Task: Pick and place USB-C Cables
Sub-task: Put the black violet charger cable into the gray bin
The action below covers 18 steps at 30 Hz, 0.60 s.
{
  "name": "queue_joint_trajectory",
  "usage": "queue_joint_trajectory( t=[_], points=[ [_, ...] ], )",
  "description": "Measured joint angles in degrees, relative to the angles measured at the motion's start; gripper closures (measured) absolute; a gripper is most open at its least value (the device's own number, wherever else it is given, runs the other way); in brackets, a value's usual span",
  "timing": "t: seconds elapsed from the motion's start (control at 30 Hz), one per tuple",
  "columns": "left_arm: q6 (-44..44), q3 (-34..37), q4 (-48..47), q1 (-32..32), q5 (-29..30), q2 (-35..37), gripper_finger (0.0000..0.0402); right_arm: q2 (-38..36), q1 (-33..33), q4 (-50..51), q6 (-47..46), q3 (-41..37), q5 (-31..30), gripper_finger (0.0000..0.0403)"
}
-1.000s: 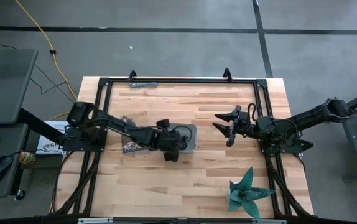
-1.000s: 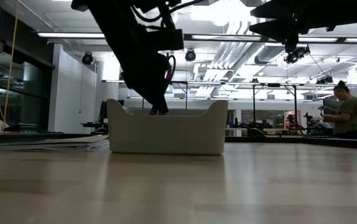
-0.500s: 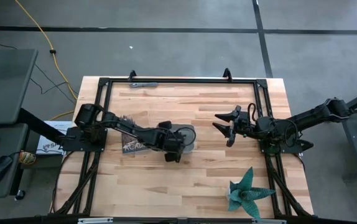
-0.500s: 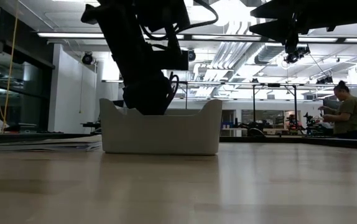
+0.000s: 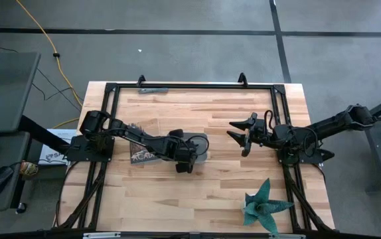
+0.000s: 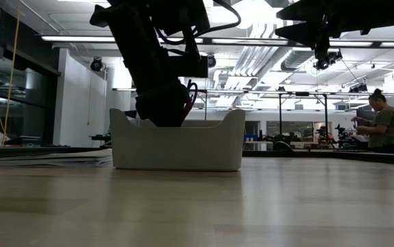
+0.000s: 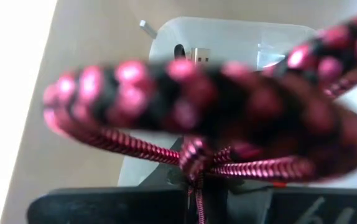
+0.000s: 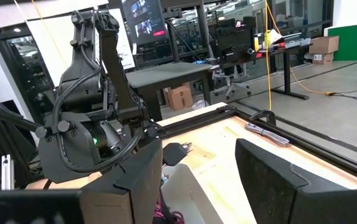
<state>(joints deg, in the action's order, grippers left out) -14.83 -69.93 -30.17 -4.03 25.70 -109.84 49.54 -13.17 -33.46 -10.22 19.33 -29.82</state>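
Cable [image 7: 216,112], black-and-red braid, hangs pinched in the left gripper [image 5: 185,159], right over the tray [image 5: 202,141] just left of table centre. It looks light and floppy, its loops sagging from the tie where the fingers clamp, so that bundled waist seems the best place to hold; a grip on one loop would likely let it unravel. Over at three o'clock the right gripper [image 5: 243,135] waits in the air, fingers spread, empty.

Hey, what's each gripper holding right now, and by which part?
Left gripper pinches the black-and-red cable at its bundled middle, over the tray. Right gripper holds nothing.
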Motion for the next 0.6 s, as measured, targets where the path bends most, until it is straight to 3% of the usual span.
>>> queue_joint_trajectory(
  t=[0.6],
  points=[
    [-0.3, 0.1, 0.5, 0.0, 0.2, 0.0, 0.0321, 0.0, 0.0, 0.0, 0.0, 0.0, 0.0, 0.0208]
  ],
)
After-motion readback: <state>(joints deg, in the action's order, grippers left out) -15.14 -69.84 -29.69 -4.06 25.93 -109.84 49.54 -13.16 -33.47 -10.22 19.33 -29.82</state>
